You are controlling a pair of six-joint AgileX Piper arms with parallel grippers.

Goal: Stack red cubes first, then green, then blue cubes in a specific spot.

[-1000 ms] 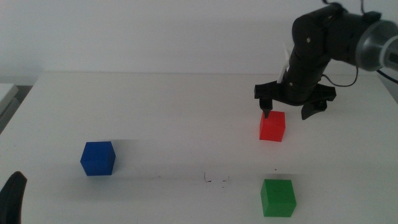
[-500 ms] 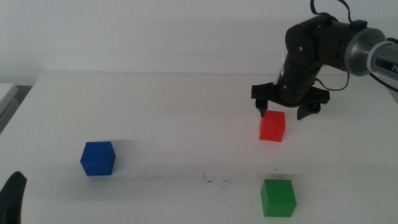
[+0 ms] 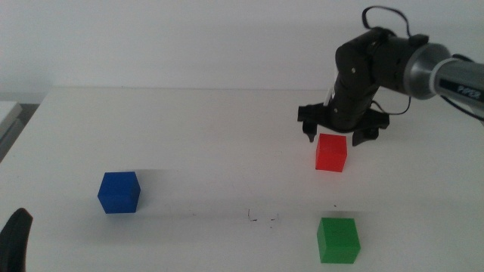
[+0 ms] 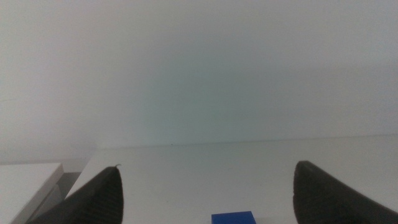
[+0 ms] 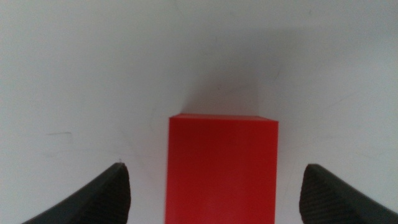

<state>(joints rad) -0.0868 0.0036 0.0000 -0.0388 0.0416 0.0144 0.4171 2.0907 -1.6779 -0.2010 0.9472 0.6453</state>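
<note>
Right tool [image 3: 333, 134] hovers just above the red cube [image 3: 331, 153], jaws spread wide, not touching it. Red cube sits on the white tabletop [image 3: 212, 143], right of centre. Green cube [image 3: 337, 239] lies nearer the camera; blue cube [image 3: 119, 192] far left. Left tool [image 3: 15, 240] waits at the lower left corner, jaws wide.

Three cubes sit on the counter [image 3: 189, 128], one of each colour: one red cube [image 3: 331, 153], one green cube [image 3: 337, 239], one blue cube [image 3: 119, 192]. One patch of faint black marks [image 3: 261, 218]. Two hands: right [image 3: 333, 134], left [image 3: 15, 238].
</note>
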